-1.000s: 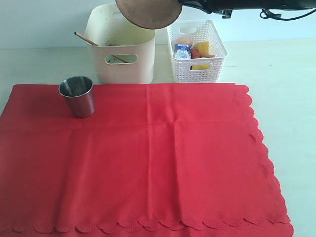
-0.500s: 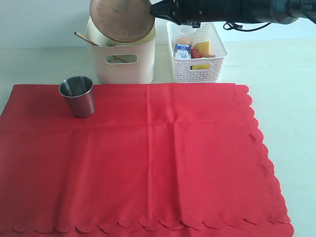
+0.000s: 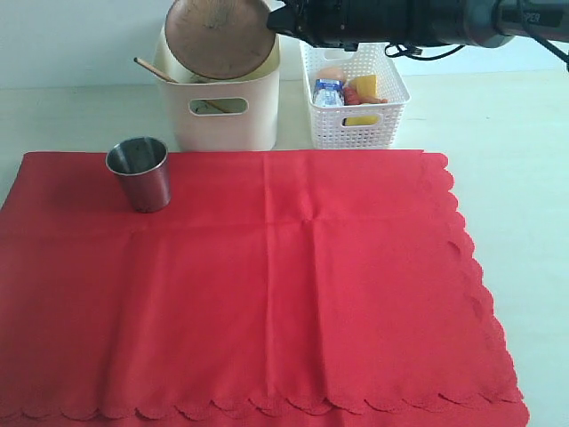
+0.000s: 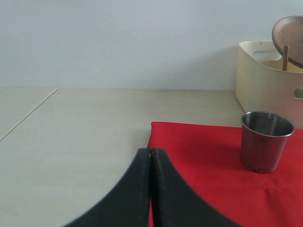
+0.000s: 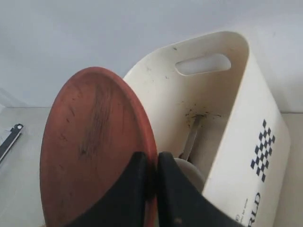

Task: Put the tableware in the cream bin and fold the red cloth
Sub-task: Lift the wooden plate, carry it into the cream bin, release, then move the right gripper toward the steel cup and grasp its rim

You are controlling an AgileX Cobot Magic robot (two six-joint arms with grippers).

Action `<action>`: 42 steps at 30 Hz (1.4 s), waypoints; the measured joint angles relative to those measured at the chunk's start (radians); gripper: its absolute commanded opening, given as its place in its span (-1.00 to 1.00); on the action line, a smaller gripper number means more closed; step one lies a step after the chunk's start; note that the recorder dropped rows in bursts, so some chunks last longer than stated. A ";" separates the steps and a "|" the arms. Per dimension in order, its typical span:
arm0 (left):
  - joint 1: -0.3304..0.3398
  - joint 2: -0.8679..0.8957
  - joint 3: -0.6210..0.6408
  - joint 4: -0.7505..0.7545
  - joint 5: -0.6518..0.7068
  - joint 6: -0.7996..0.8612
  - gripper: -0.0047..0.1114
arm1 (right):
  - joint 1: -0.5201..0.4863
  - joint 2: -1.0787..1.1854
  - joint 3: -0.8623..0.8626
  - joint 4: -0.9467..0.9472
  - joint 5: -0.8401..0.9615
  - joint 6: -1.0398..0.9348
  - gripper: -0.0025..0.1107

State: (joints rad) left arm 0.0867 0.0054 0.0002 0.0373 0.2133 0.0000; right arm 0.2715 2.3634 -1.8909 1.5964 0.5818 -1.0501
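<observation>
My right gripper (image 3: 277, 20) (image 5: 151, 161) is shut on the rim of the round brown plate (image 3: 219, 37) (image 5: 92, 146), holding it on edge in the mouth of the cream bin (image 3: 222, 111) (image 5: 246, 142). A wooden handle (image 3: 156, 70) sticks out of the bin at its left; a knife (image 5: 190, 137) and a pale bowl rim (image 5: 191, 171) show inside. The steel cup (image 3: 140, 173) (image 4: 265, 141) stands upright on the red cloth (image 3: 267, 285) (image 4: 213, 165) near its far left corner. My left gripper (image 4: 151, 153) is shut and empty, held level well above the table, short of the cloth.
A white lattice basket (image 3: 356, 93) with food items stands right of the bin. The cloth lies flat over most of the pale table (image 3: 516, 178), its scalloped edge at the right and front.
The right arm has carried the plate leftward and down from above the bin's right side into its mouth. The cup, cloth and basket have not moved.
</observation>
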 measured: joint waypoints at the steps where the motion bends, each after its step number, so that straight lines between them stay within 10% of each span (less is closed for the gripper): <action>1: 0.000 0.000 0.000 0.000 0.000 0.000 -0.92 | 0.004 0.000 0.000 0.000 -0.015 0.000 -0.64; 9: 0.000 0.000 0.000 0.000 0.000 0.000 -0.92 | 0.023 -0.010 -0.004 -0.051 -0.040 -0.079 0.23; 27: 0.000 0.000 0.000 0.000 0.000 0.000 -0.92 | -0.050 -0.269 0.013 -0.800 0.297 0.319 -0.95; 42: 0.000 0.000 0.000 0.000 0.000 0.000 -0.92 | 0.015 -0.484 0.362 -0.822 0.258 0.198 -0.96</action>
State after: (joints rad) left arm 0.0867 0.0054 0.0002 0.0373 0.2133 0.0000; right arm 0.2868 1.8796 -1.5285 0.7743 0.8399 -0.8520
